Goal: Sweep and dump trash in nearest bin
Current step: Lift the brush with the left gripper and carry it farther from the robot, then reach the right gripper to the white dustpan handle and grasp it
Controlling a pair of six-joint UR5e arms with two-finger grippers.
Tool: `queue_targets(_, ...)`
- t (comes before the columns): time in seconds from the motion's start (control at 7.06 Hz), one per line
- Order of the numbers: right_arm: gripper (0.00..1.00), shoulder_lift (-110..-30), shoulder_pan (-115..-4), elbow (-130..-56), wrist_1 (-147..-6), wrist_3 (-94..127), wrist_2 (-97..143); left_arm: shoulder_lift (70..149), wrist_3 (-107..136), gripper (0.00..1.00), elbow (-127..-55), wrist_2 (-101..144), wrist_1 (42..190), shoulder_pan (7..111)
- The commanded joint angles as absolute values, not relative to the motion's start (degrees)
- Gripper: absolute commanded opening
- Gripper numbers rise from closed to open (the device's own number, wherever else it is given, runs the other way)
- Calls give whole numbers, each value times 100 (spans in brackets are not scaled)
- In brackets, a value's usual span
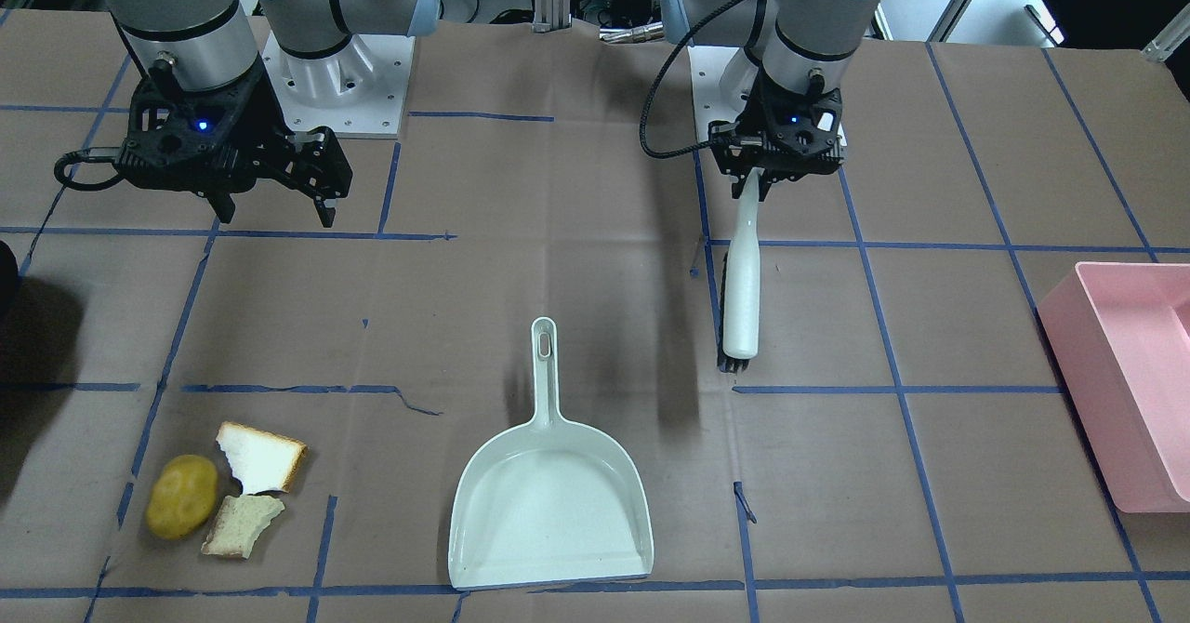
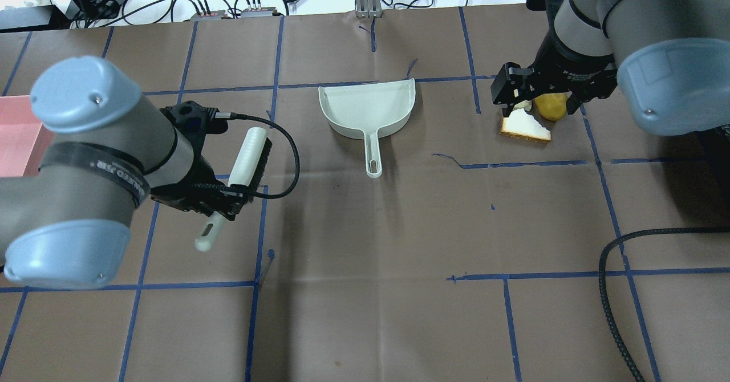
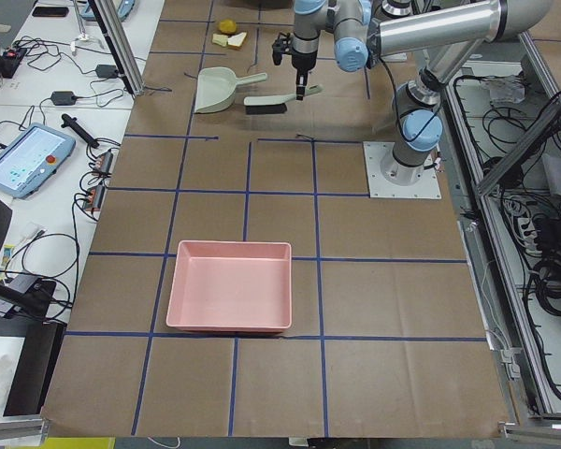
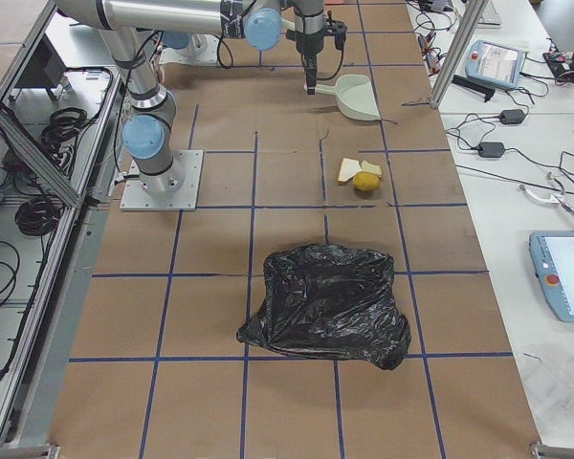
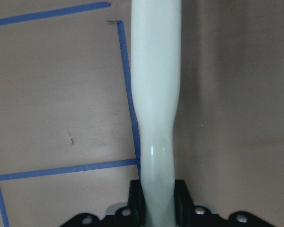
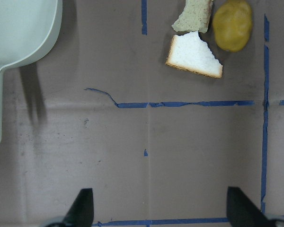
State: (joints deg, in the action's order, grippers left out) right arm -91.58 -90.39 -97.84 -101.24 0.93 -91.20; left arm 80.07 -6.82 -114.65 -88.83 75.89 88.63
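left gripper [image 1: 757, 186] clamps brush [image 1: 742, 288], right gripper [image 1: 276, 214] wide and empty: I'd grab dustpan [image 1: 548, 502] by its handle [image 1: 543, 363], then turn its mouth toward trash [image 1: 260, 457] at its 9 o'clock in the front-facing view.

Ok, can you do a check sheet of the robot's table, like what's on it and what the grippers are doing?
Surface: table covered in brown paper with a blue tape grid.
Job's things: potato-like lump and two bread pieces lie close together; dustpan flat and empty, apart from them; pink bin at the left arm's end; black bag at the right arm's end, nearer the trash.
Clutter: nothing seen.
Grippers: left gripper shut on the brush handle; right gripper open, empty.
Cables: black cable loops at the left wrist; second cable trails by the right arm.
Surroundings: benches with control tablets and wires.
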Motion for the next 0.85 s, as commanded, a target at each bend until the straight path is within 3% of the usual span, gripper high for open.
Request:
queue_targets(0.0, 100, -8957, -9236, -9617, -10273, 105, -9036, 8446, -801, 4, -11030, -8816, 7647, 8596)
queue_targets(0.71, 100, -7974, -10114, -8651, -10292, 938, -9070, 8516, -756, 0, -11056, -8824, 7209, 8578)
